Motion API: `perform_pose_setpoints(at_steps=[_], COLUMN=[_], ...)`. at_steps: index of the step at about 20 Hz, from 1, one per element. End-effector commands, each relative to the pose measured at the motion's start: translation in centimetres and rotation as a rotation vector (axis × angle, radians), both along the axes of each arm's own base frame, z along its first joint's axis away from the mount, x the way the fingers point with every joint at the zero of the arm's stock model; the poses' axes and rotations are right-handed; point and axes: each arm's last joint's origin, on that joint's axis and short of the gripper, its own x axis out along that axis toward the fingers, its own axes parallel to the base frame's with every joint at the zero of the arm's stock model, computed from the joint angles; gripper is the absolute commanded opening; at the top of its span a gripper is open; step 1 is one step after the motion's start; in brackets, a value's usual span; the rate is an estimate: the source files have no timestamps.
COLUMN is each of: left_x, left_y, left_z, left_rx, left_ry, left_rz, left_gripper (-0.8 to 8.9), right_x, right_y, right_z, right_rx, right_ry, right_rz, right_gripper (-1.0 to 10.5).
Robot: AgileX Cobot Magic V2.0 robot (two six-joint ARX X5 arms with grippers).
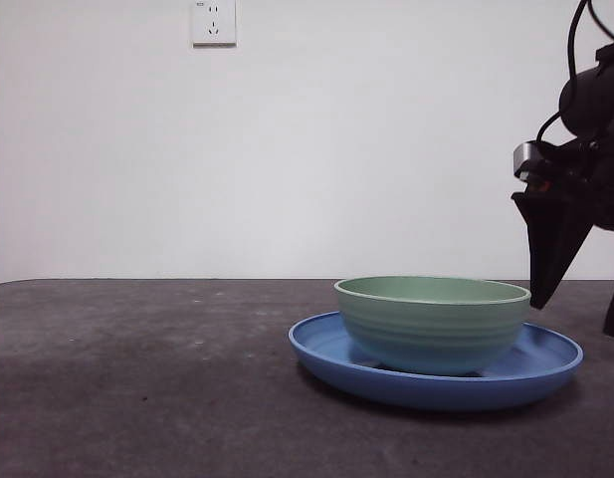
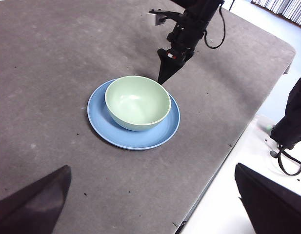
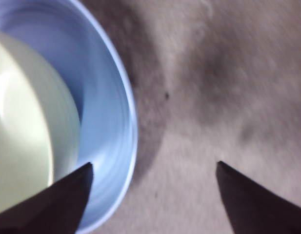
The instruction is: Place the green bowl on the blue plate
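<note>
Although the pale mint-green ridged bowl already sits upright inside the wide, glossy blue plate, lower centre-right of the front view, note where it lies from the nearer arm. The right gripper hangs at the right edge of that frame, its jaws spread and holding nothing; one jaw tip is level with the bowl's rim and just beside it, apart from it so far as you can tell. In the right wrist view, one jaw overlaps the plate's rim while the other stands over bare table. The left gripper waits well apart, jaws also spread and empty. Both dishes rest on a dark grey, rough-textured tabletop. Behind stands a plain white wall with a socket at upper left. Placement looks complete; any retreat should run away from the bowl.
</note>
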Motion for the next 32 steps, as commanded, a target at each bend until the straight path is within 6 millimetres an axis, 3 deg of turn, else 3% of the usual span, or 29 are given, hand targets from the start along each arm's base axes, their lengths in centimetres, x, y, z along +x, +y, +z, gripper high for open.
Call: perform_pose_setpoints(at_steps=[1,14,24,27,32], left_x=[0.0,0.0,0.0,0.0,0.0], left_y=[-0.1,-0.1,-0.1,-0.1,-0.1], left_z=[0.3,0.3,0.3,0.3,0.3], left_rx=[-0.011,-0.011,-0.011,-0.011,-0.011], left_ry=[-0.013,-0.013,-0.012,-0.012,-0.012], left_rz=[-0.010,-0.010,-0.010,-0.010,-0.010], left_gripper=[6.88,6.88,6.88,6.88,6.88], right_x=[0.8,1.9,2.2,2.2,2.2], right_y=[0.2,0.7,0.9,0.9,1.0], right_z=[-0.7,-2.3,-3.4,-3.4,-4.0], right_rx=[0.003,0.133,0.132,0.131,0.130], right_ry=[0.003,0.005,0.024,0.026,0.080], right_rz=[0.017,0.048,0.048,0.048,-0.002], right_gripper=[3.4,2.2,1.5,0.4,0.1])
